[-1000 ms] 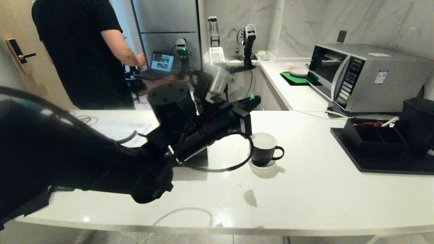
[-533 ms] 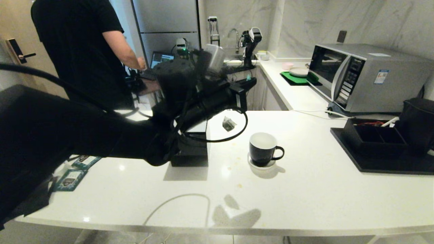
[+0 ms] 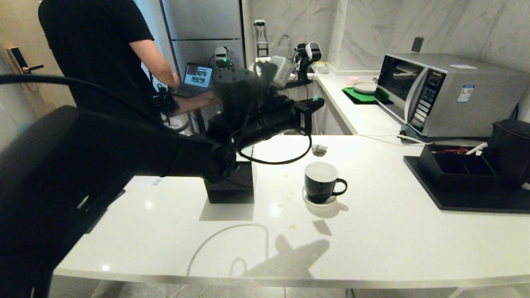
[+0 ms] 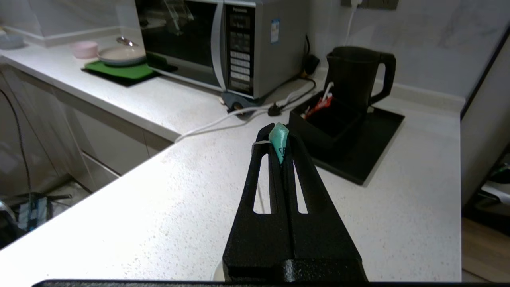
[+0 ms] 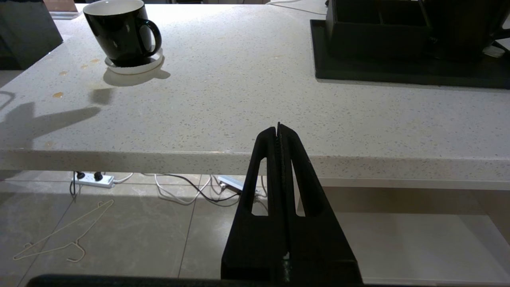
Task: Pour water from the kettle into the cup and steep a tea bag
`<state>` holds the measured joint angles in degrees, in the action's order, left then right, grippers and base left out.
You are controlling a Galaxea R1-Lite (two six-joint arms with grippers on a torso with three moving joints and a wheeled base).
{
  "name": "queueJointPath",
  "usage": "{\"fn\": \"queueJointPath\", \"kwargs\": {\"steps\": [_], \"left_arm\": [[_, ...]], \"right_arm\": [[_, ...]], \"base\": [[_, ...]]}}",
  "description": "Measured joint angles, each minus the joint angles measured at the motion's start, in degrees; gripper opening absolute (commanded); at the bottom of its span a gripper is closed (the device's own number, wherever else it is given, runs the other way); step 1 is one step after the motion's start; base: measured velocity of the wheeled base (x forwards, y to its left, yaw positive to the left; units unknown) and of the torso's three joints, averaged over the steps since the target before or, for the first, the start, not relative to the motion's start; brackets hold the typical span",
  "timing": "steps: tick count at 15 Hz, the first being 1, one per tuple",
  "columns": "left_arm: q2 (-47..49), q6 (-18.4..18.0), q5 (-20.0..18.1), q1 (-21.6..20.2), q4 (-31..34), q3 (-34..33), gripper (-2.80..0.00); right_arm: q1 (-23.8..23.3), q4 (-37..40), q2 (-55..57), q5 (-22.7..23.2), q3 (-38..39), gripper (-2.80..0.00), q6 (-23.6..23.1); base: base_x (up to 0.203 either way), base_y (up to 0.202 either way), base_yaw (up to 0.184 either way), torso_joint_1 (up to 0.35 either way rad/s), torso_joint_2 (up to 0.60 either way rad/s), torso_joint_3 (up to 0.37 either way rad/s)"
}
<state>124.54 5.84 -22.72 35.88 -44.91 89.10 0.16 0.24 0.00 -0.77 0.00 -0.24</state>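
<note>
The black cup with its white inside stands on a small white saucer mid-counter, also seen in the right wrist view. My left gripper hovers level above and behind the cup, shut on a teal paper tag. From the tag a thin string drops to the pale tea bag, which hangs in the air just behind the cup's rim. The matte black kettle stands on a black tray at the far right. My right gripper is parked shut, above counter height.
A black square box stands left of the cup, under my left arm. A black organiser shares the tray with the kettle, and a microwave sits behind it. A person stands beyond the counter at a laptop. A white cable crosses the counter.
My left arm has swung right. The tea bag came into view under the gripper and travelled right, from beside the black box to just behind the cup.
</note>
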Motion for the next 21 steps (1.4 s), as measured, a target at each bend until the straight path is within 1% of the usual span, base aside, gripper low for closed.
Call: {"fn": "queueJointPath", "kwargs": {"steps": [7, 14, 21], "left_arm": [[4.1, 0.0, -0.2, 1.1, 0.4, 0.9, -2.80], [6.8, -0.1, 0.4, 2.9, 0.2, 0.6, -2.80], [8.4, -0.3, 0.5, 3.3, 0.0, 0.2, -2.80]], "right_arm": [[0.0, 0.0, 0.0, 0.0, 0.0, -2.80, 0.0], [0.0, 0.0, 0.0, 0.0, 0.0, -2.80, 0.0], [0.0, 0.0, 0.0, 0.0, 0.0, -2.80, 0.0]], "base": [[0.000, 0.000, 0.000, 0.000, 0.00, 0.000], [0.000, 0.000, 0.000, 0.000, 0.00, 0.000], [0.000, 0.000, 0.000, 0.000, 0.00, 0.000]]}}
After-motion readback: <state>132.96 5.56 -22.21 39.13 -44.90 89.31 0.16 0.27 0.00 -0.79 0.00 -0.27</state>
